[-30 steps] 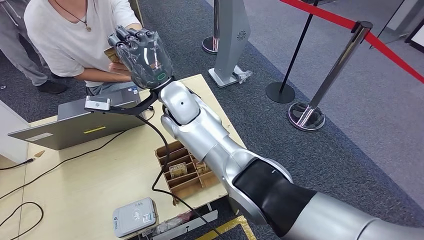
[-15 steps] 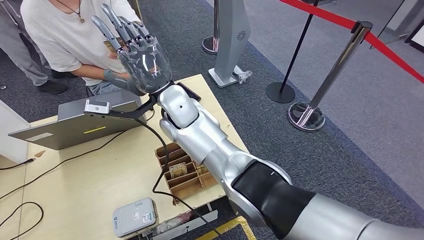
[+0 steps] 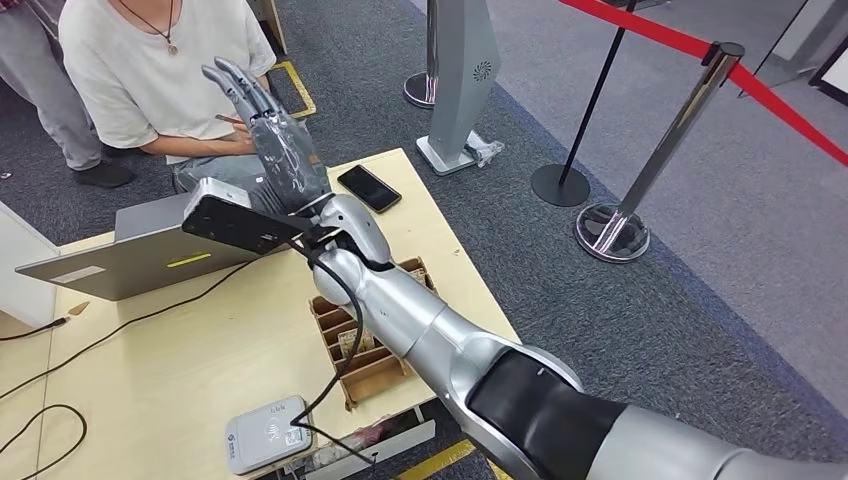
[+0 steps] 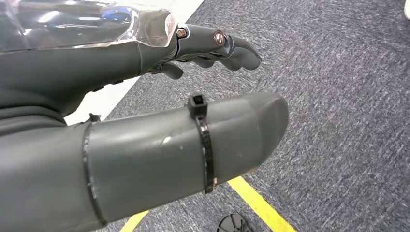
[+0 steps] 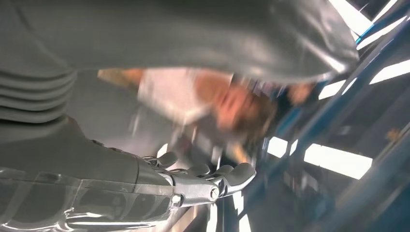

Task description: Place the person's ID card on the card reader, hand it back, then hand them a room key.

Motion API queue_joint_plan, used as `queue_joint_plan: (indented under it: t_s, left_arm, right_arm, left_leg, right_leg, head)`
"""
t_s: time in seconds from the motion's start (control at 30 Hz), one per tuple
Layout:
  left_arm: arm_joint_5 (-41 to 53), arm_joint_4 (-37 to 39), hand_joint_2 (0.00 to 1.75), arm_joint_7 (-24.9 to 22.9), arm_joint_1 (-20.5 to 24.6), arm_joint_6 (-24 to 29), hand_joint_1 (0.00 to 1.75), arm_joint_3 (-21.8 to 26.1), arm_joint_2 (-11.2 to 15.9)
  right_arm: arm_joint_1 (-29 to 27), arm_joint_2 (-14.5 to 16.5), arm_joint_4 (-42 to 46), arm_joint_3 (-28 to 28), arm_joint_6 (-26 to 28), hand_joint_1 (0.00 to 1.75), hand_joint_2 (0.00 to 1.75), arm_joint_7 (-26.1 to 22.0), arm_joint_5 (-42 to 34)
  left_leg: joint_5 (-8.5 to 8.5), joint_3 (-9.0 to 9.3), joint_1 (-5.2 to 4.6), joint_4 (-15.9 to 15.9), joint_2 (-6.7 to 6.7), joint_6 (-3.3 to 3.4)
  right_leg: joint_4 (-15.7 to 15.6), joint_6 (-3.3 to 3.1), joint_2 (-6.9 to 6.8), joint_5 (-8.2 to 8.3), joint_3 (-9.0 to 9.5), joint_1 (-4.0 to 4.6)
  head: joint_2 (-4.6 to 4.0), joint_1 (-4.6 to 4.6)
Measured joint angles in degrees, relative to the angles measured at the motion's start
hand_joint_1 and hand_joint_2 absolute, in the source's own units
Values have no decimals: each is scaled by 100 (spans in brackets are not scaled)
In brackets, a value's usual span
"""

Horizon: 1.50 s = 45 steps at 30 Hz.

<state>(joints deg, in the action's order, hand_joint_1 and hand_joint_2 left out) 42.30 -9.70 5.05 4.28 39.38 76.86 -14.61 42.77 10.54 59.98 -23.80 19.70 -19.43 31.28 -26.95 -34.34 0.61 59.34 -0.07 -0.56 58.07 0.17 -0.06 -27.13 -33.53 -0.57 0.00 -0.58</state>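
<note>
Fingers (image 3: 240, 85) of right hand (image 3: 280, 150) spread, holding nothing, raised near person (image 3: 150, 70). Left hand (image 4: 145, 121) empty, fingers apart. Cardboard box (image 3: 365, 345) on worktop (image 3: 150, 370) holds cards in slots. Card reader (image 3: 268, 433) bare. Since earlier frame hand rotated, lowered; card seems with person, blurred.

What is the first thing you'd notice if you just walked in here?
The big silver right arm reaching up across the wooden table, its right hand open in front of a person in a white shirt who sits at the far side. Next, a red belt on a shiny post to the right, and the white card reader at the table's near edge.
</note>
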Motion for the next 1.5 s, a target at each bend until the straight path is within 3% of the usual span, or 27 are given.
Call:
queue_joint_plan:
  t_s: [0.13,0.23,0.67,0.97,1.33,1.5]
  left_arm:
    - [-59,-1,0,34,-12,16,0,34,-30]
    - [-125,0,0,63,-12,-94,0,65,-37]
    - [-280,0,0,-240,89,-492,0,186,73]
    - [-266,0,0,-319,192,-489,0,187,90]
    - [-69,0,0,-381,197,-711,0,174,103]
    - [321,0,0,-431,184,-1291,0,46,123]
  right_arm:
    - [-727,-172,912,-345,-807,0,0,-347,-1519]
    - [-1203,-307,1473,-555,-1024,0,0,-503,-2064]
    - [-2443,-558,2407,-791,-1219,0,0,-884,-2820]
    - [-2755,-650,2415,-791,-1166,0,0,-987,-2782]
    - [-2995,-705,2415,-715,-700,0,0,-948,-2082]
    - [-3091,-778,2415,-670,-293,0,0,-709,-1218]
  left_leg:
    - [-4,-3,0,0,-1,2]
    - [-8,-3,0,-1,0,2]
    - [-9,-2,0,-2,0,1]
    - [-9,-1,0,-1,1,1]
    - [-9,-1,0,-1,2,1]
    - [-9,-1,0,-1,0,1]
  right_leg:
    - [-2,1,-1,-3,0,0]
    - [-3,1,0,-5,-1,0]
    - [-3,2,0,-6,0,0]
    - [-3,2,0,-6,0,0]
    - [-3,2,0,-6,0,0]
    - [-4,2,-1,-6,0,0]
  head:
    - [0,-1]
    - [0,0]
    - [0,-1]
    - [0,-1]
    - [0,-1]
    - [0,-1]
